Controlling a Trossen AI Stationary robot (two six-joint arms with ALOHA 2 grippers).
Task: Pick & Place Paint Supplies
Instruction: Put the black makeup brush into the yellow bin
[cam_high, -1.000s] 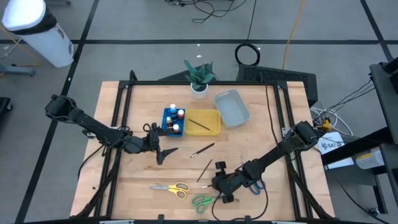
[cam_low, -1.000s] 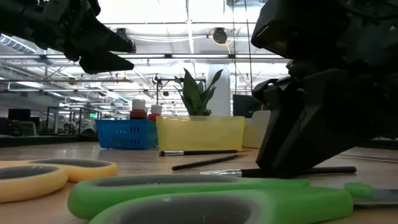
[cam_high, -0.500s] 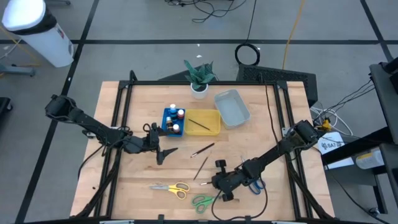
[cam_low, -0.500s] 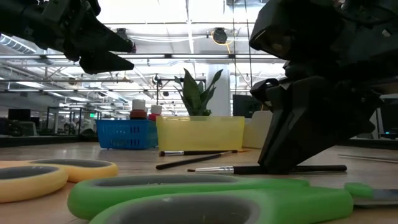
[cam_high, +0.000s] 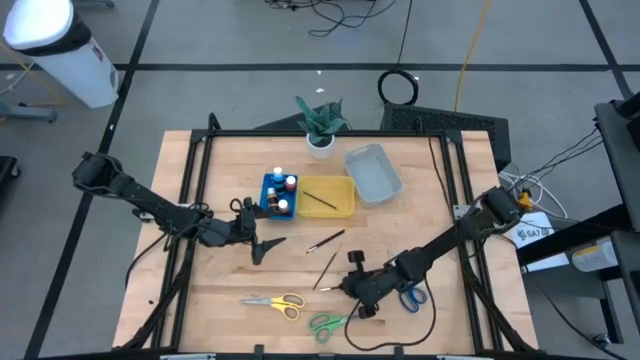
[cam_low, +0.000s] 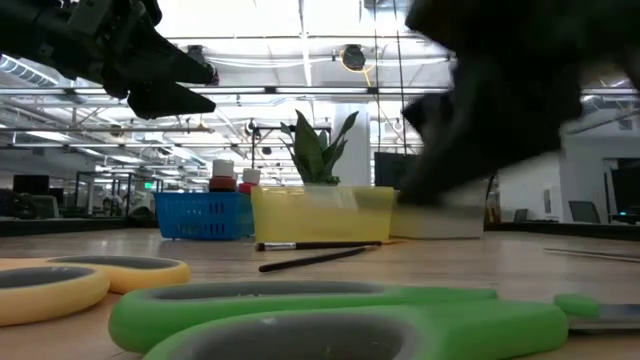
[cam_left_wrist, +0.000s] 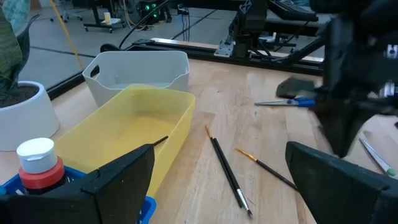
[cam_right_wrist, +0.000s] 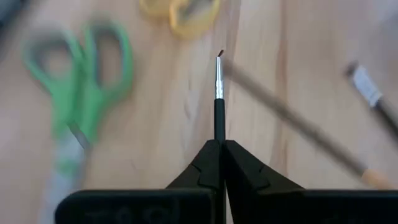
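Observation:
My right gripper (cam_right_wrist: 219, 144) is shut on a thin dark brush (cam_right_wrist: 219, 99) just above the table's near middle (cam_high: 345, 288). Two more brushes (cam_high: 325, 241) (cam_high: 325, 270) lie flat on the wood beside it. Yellow scissors (cam_high: 275, 300), green scissors (cam_high: 325, 323) and blue scissors (cam_high: 408, 297) lie near the front edge. Paint bottles (cam_high: 282, 185) stand in the blue tray (cam_high: 266, 195). One brush (cam_high: 320, 198) lies in the yellow tray (cam_high: 343, 208). My left gripper (cam_high: 262, 245) hangs open above the table, left of centre. My right gripper pinches the brush's dark handle (cam_right_wrist: 219, 134) between its two fingertips. The fingers slant down toward the table's left and lie along the brush. The bristle end (cam_right_wrist: 219, 57) sticks out ahead of them. The brush is lifted clear of the table.
A clear tray (cam_high: 373, 172) stands at the back right of the yellow one, and a potted plant (cam_high: 320, 125) at the far edge. A black frame (cam_high: 445, 200) runs round the table. Bare wood lies between the trays and the scissors.
My right gripper has shut on the brush that lay under it and risen, tipping a little, so the brush has left the table. A loose brush beside it has slid slightly. My left gripper has kept still.

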